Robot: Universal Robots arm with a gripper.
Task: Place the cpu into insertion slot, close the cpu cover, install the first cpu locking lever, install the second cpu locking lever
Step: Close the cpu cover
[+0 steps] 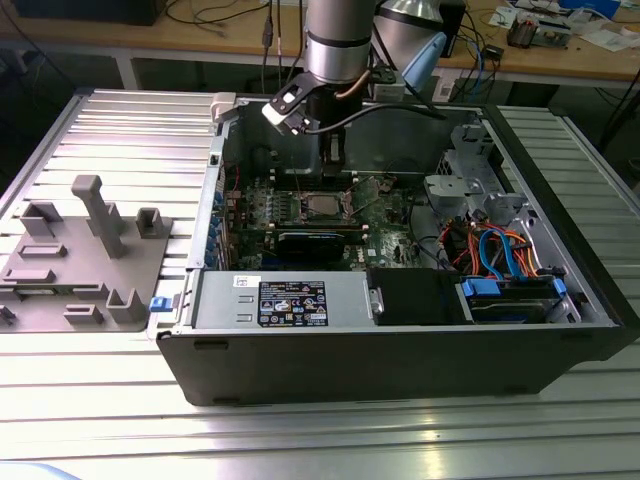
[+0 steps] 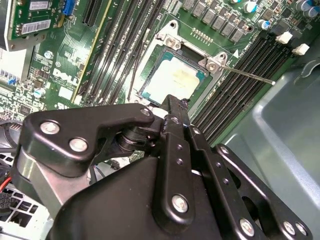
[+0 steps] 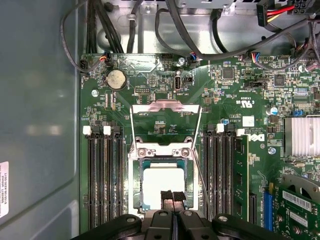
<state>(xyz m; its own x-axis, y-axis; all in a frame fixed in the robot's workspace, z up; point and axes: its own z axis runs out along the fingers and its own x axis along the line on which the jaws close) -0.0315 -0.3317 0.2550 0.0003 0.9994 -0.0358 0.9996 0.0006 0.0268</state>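
The cpu (image 3: 161, 184) lies flat in the insertion slot (image 3: 134, 187) on the green motherboard, its dull silver top facing up; it also shows in the second wrist view as the cpu (image 2: 175, 80). The cpu cover (image 3: 166, 105) is swung open, away from the slot. A thin locking lever (image 2: 250, 76) sticks out free beside the socket, seen as a lever (image 3: 201, 185) in the first wrist view. My gripper (image 3: 172, 196) hangs just above the cpu's near edge, shut with nothing in it. The exterior view shows the gripper (image 1: 333, 160) inside the open computer case (image 1: 400, 350).
Black memory slots (image 3: 105, 180) flank the socket on both sides. Cables (image 3: 150, 30) run along the case's back wall and a finned heat sink (image 3: 302, 137) sits to one side. A drive bay with blue and orange cables (image 1: 500, 255) fills the case's right part. A grey fixture (image 1: 80, 260) stands on the table.
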